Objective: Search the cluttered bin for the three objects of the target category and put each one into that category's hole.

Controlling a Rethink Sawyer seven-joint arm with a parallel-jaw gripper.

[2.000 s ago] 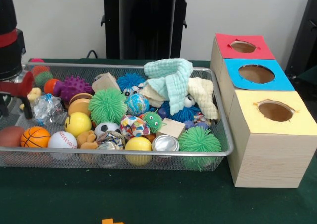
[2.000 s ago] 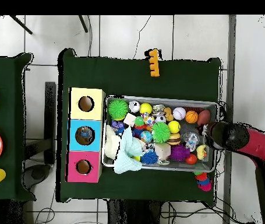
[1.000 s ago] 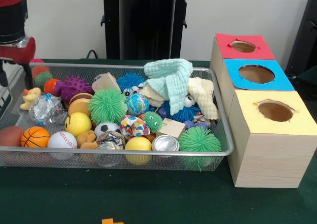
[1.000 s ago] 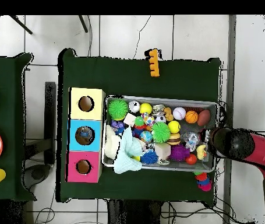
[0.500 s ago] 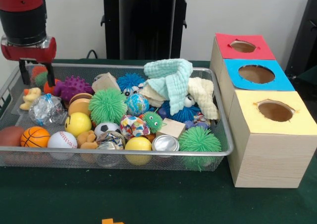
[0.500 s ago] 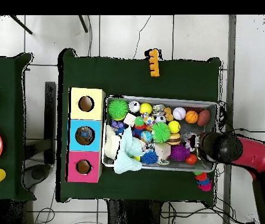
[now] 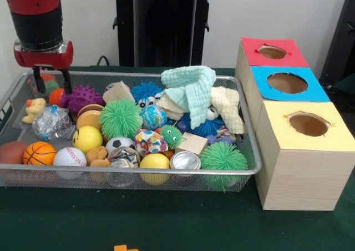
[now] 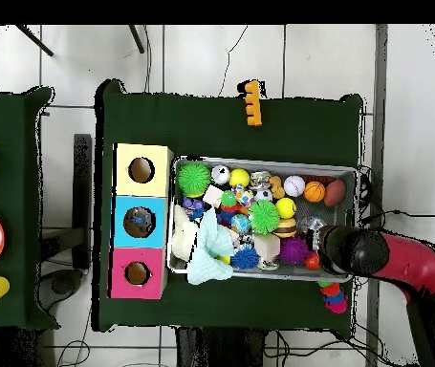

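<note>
Since half a second ago the gripper [image 7: 51, 80] has slid further over the bin [image 7: 138, 176] — fingers apart, empty, just above the yellow duck, near the orange ball [image 7: 56, 96] in the far corner. Both look light and soft; pinching one across its middle seems safest.

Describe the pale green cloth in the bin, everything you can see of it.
The pale green cloth is a soft, waffle-textured fabric, crumpled and folded into a heap. It sits highest on the pile at the bin's end nearest the boxes, draped over a cream cloth and a blue spiky ball. Nothing holds it.
</note>
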